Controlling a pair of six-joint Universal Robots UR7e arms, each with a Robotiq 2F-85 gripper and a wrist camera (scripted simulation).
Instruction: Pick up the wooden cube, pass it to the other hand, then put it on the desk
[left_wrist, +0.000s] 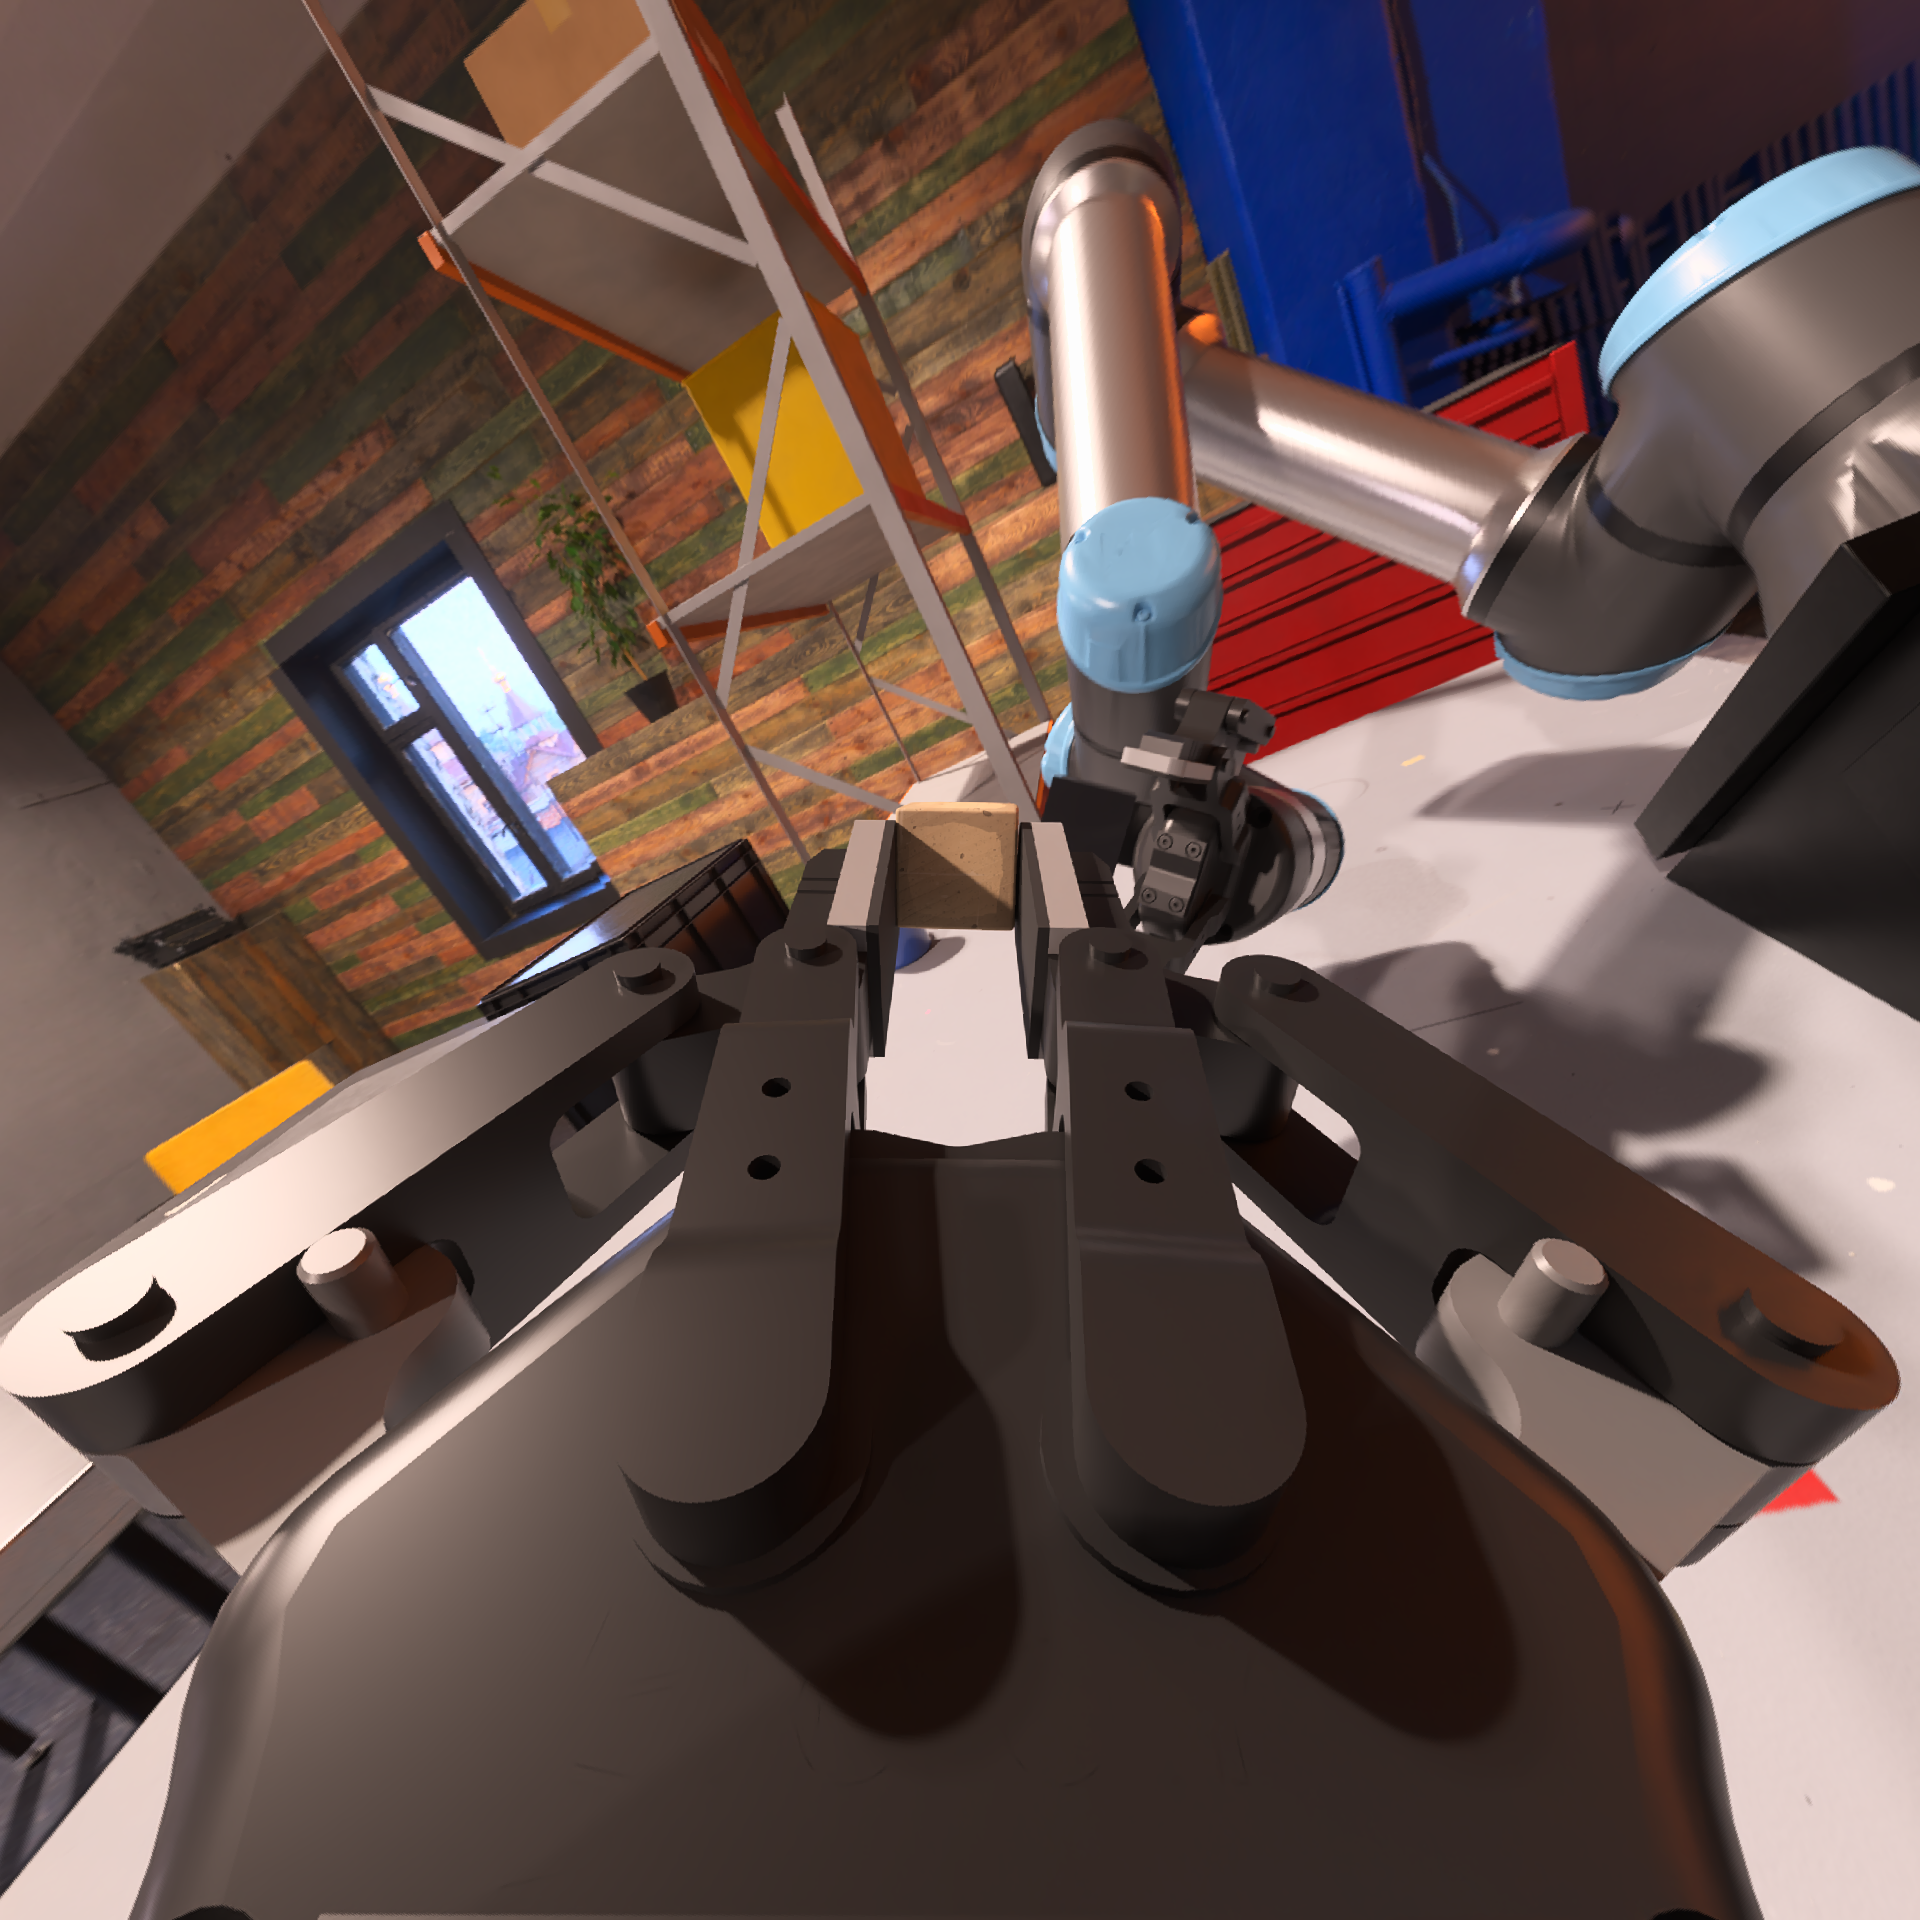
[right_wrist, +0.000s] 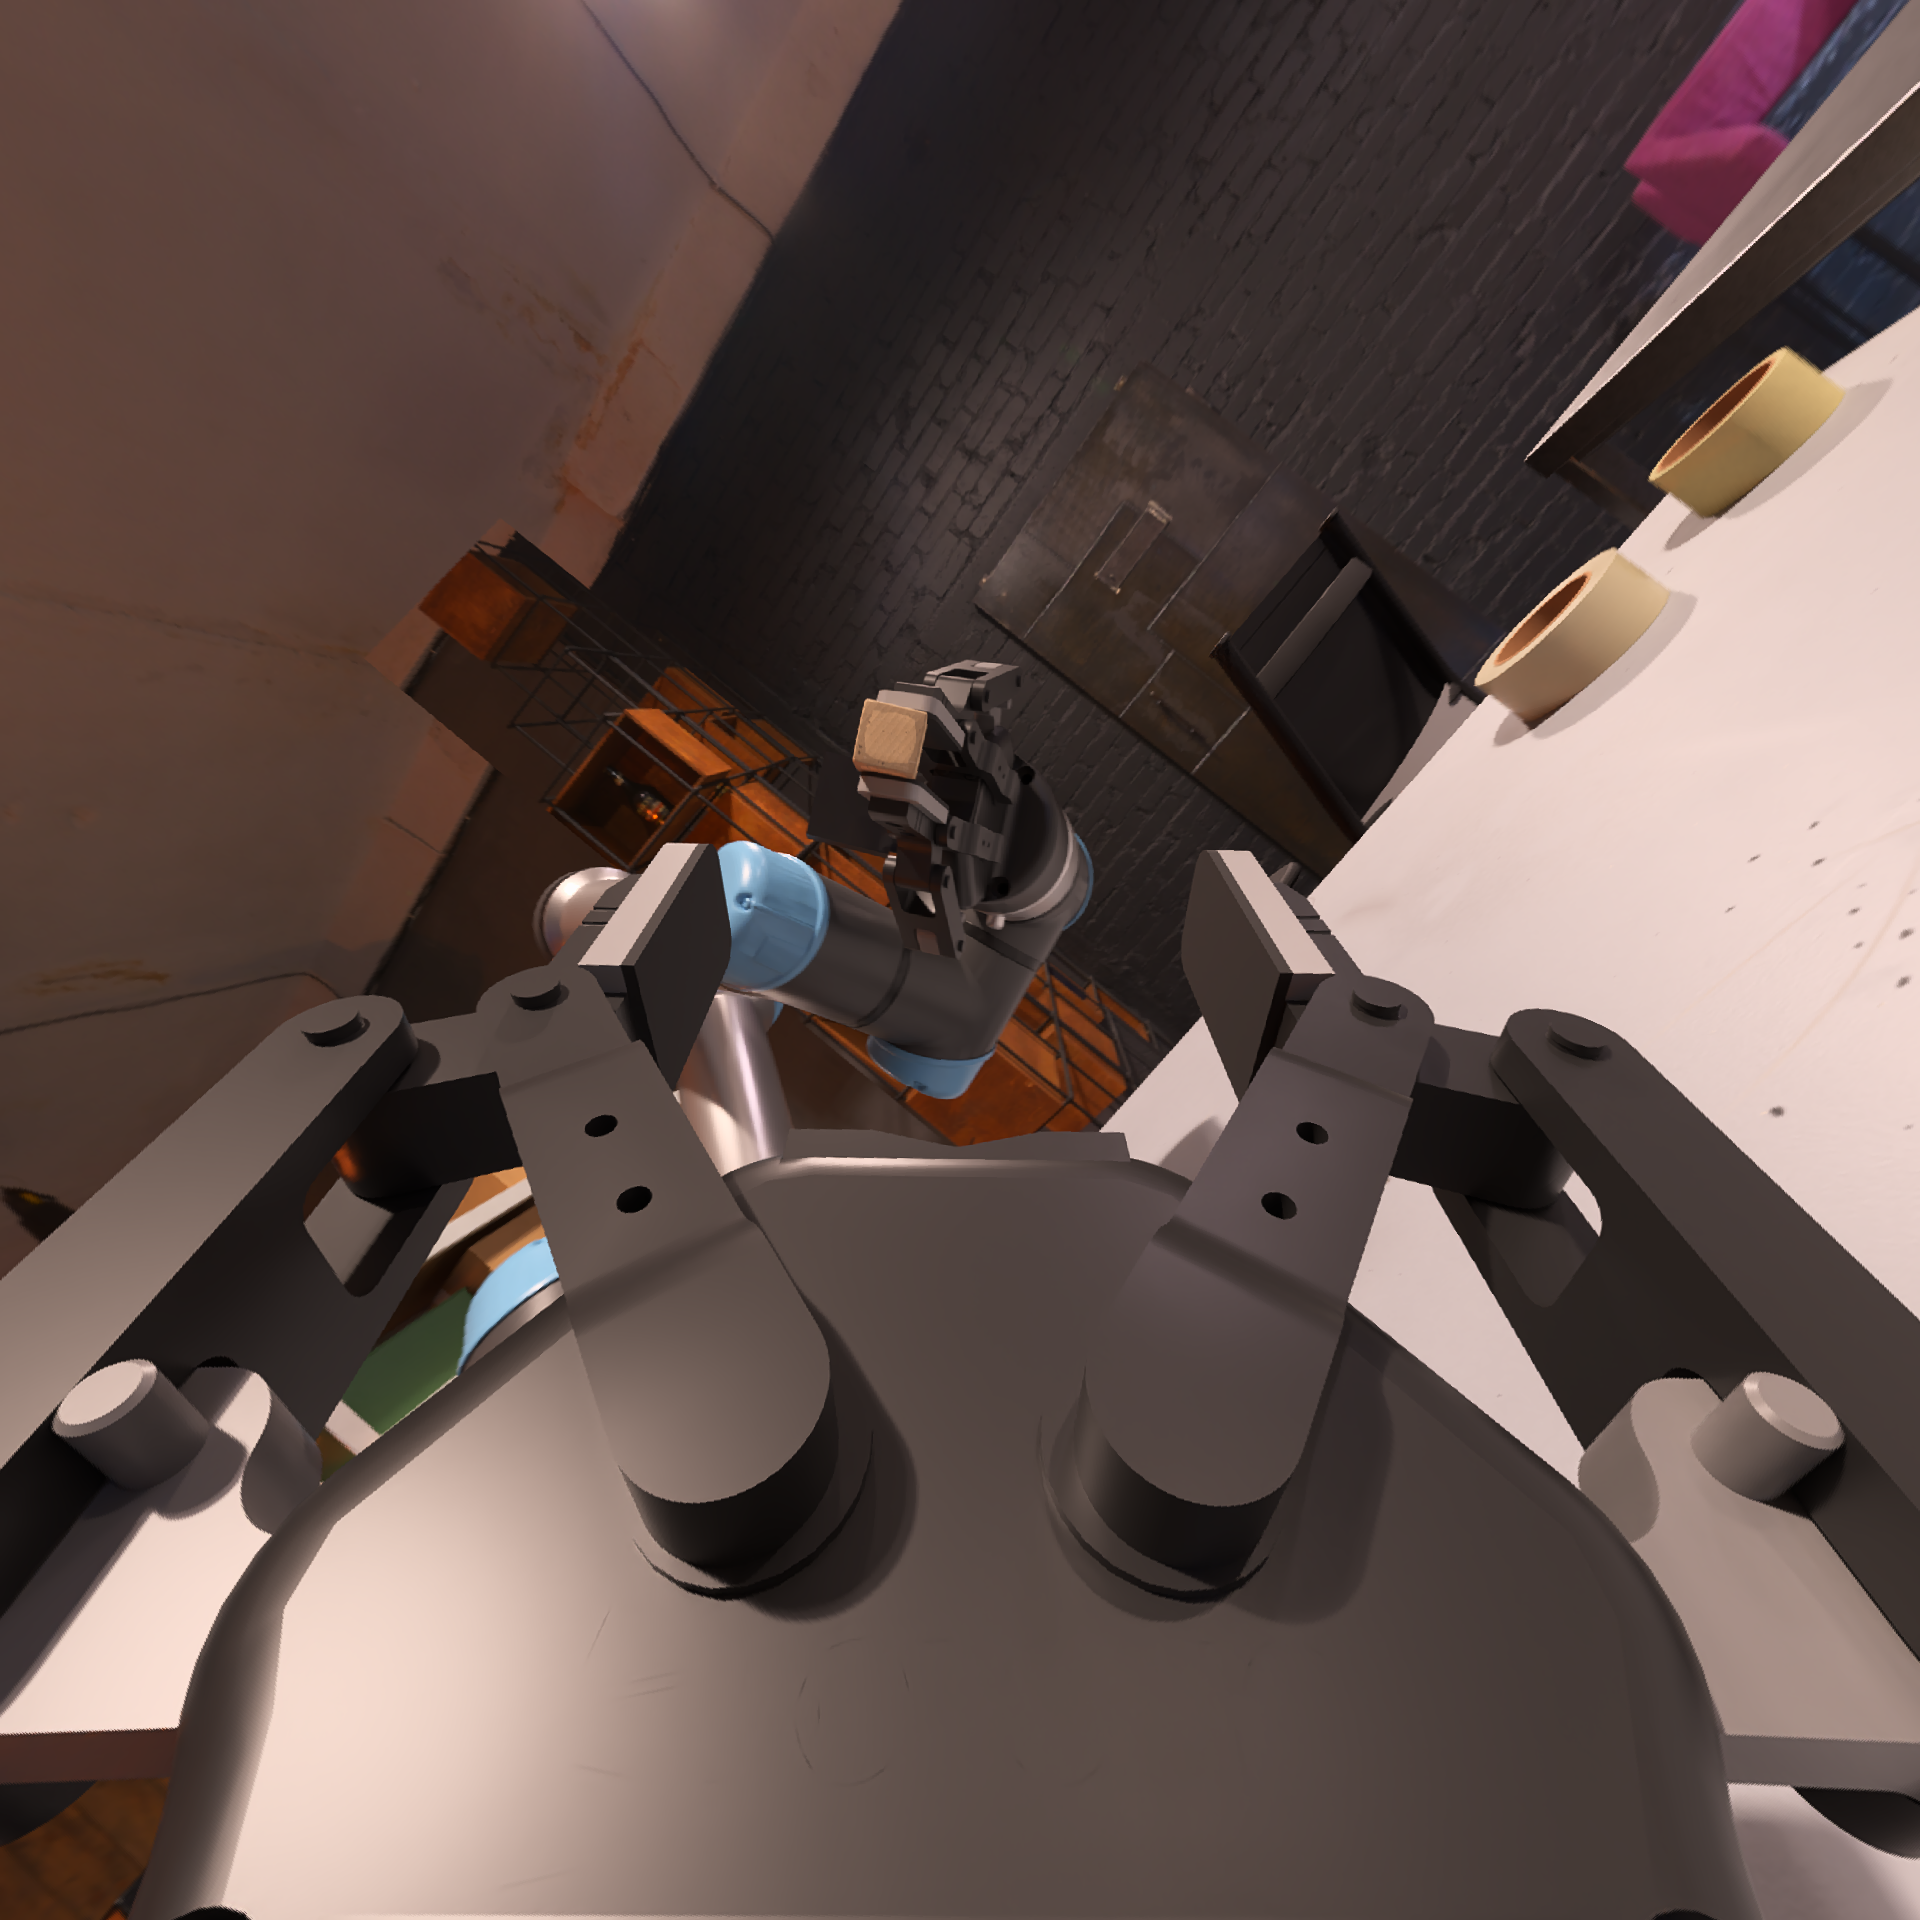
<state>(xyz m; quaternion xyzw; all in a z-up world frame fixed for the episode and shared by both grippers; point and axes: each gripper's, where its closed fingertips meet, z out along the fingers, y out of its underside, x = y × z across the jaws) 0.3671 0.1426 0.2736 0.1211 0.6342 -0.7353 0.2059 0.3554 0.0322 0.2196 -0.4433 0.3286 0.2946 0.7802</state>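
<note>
Clearly, your left gripper (left_wrist: 956, 883) pinched the wooden cube (left_wrist: 954, 868) aloft while your right gripper (right_wrist: 951, 914) stood spread; misaligned approach could have knocked it loose.

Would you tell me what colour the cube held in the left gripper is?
Light tan wood; the wooden cube shows best in the left wrist view.

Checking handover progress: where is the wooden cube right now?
The wooden cube is clamped between the left gripper's fingertips, held up off the desk. In the right wrist view it sits ahead of the open right gripper, not yet between its fingers.
</note>
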